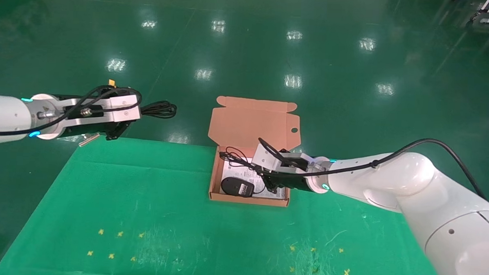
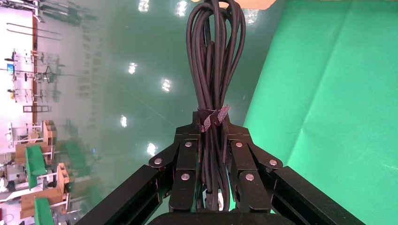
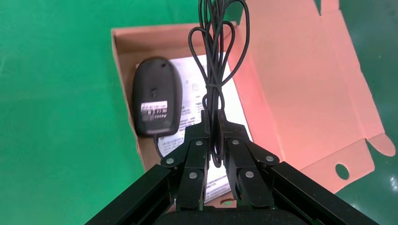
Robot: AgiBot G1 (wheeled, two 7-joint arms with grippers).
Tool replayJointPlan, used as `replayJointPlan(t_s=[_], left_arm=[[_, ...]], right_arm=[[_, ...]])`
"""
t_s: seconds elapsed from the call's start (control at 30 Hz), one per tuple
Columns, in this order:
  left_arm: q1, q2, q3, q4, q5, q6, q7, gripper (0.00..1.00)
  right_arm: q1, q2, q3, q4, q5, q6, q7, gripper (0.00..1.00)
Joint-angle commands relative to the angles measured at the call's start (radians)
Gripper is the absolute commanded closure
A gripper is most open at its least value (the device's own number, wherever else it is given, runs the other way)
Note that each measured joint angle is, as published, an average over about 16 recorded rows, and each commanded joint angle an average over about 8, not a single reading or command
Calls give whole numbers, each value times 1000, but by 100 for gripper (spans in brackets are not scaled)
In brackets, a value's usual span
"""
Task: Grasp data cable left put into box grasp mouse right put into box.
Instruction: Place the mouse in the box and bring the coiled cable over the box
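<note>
The data cable [image 2: 213, 89] is pinched at its tie by the left hand [image 2: 212, 140], held off the tabletop's [image 1: 153, 199] far left. The mouse [image 1: 237, 187] lies upside down in the box [image 1: 250, 201]; its cord [image 3: 216, 70] is pinched by the right hand [image 3: 213, 129], likely so it follows inside.

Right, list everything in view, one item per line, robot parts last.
Box: one, salmon-orange, lid open, at the cloth's far edge.
Mouse: one, black, underside up, inside the box.
Mouse cord: one, thin black, looped, pinched by the right gripper above the box.
Printed sheet: one, white, lining the box floor.
Data cable: one, black tied bundle, held off the cloth's far left corner.
Green cloth: one, covering the table.
Left gripper: shut on the data cable.
Right gripper: shut on the mouse cord.
</note>
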Motion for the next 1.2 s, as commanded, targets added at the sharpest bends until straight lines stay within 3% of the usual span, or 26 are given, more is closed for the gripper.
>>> replayJointPlan(t_s=[0.03, 0.47, 0.87, 1.2], left_arm=[[0, -1, 0, 0, 1, 0, -1, 100], [34, 86, 23, 68, -76, -27, 94, 100], [73, 264, 60, 275, -135, -148, 295, 100], [67, 423, 76, 528, -230, -245, 540, 100]], right_arm=[[1, -1, -12, -4, 1, 1, 7, 2], [-8, 46, -29, 53, 5, -10, 30, 0], [8, 169, -31, 112, -7, -38, 58, 0], [4, 324, -35, 287, -24, -72, 136, 0]])
